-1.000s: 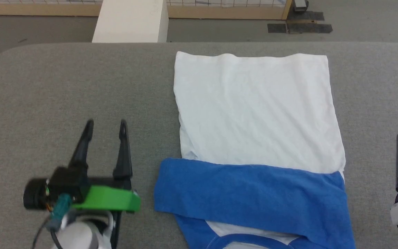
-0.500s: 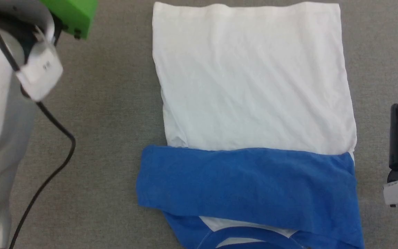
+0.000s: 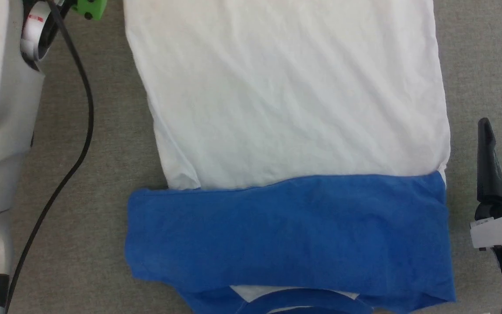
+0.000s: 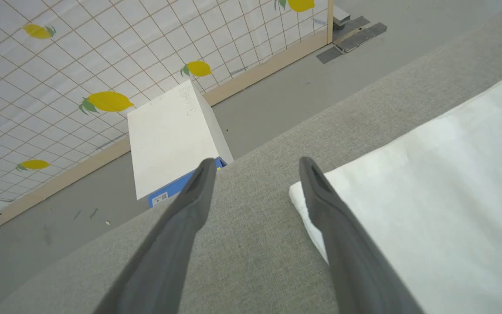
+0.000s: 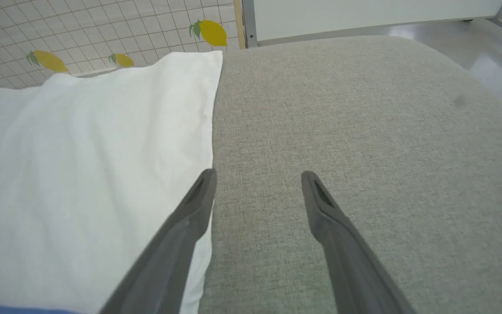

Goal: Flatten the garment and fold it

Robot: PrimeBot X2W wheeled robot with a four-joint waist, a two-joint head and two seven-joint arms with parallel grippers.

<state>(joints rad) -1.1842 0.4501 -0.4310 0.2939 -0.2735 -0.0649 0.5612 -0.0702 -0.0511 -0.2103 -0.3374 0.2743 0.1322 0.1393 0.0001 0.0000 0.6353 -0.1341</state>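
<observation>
Head view: the garment (image 3: pixel 286 109) lies flat on the grey worktop (image 3: pixel 111 131), its body white, with a blue sleeve (image 3: pixel 290 231) folded across. The right jaws are just beside its right edge.
Left wrist view: the left jaws are wide apart and empty at its white corner, with a white box (image 4: pixel 168 135) beyond.
Right wrist view: the right jaws are spread and empty, one finger over its edge.

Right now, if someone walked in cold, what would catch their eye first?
The garment dominates the head view: white body spread flat on the grey table, a bright blue sleeve folded across its near end. The left gripper and right gripper stand open beside its edges, holding nothing. Beyond the table, a lemon-printed panel stands out.
</observation>
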